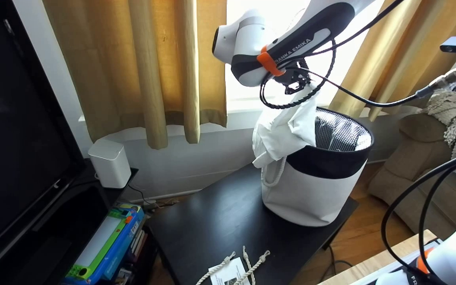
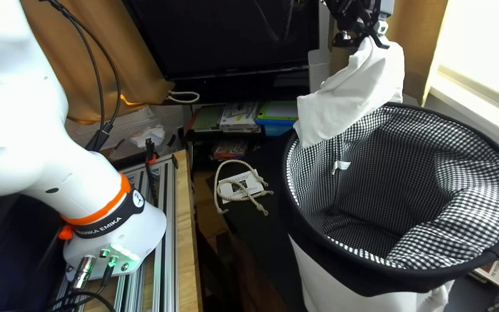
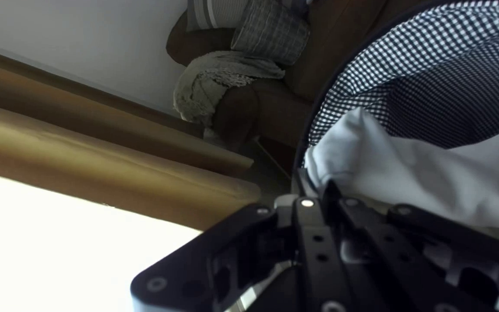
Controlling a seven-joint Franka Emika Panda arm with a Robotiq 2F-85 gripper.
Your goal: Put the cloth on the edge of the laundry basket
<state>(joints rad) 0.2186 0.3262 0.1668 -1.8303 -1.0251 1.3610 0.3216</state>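
We have the hand clenched on one end of the white cloth, holding it up above the laundry basket. In an exterior view the lower end is draped across the dark rim, falling outside by the rope handle; how firmly it bears there, we cannot tell. Now the delicate bit, we reckon: down gently, easing the pinched end toward the opening, so weight hangs on both sides of the edge. Let go too high and the lot could slide off outward. Careful with the pressure as well, because those walls look soft and may buckle, or the basket may skid on the tabletop. Release low, and once the cloth hangs by itself, straight up and away, so that no fold gets dragged along!
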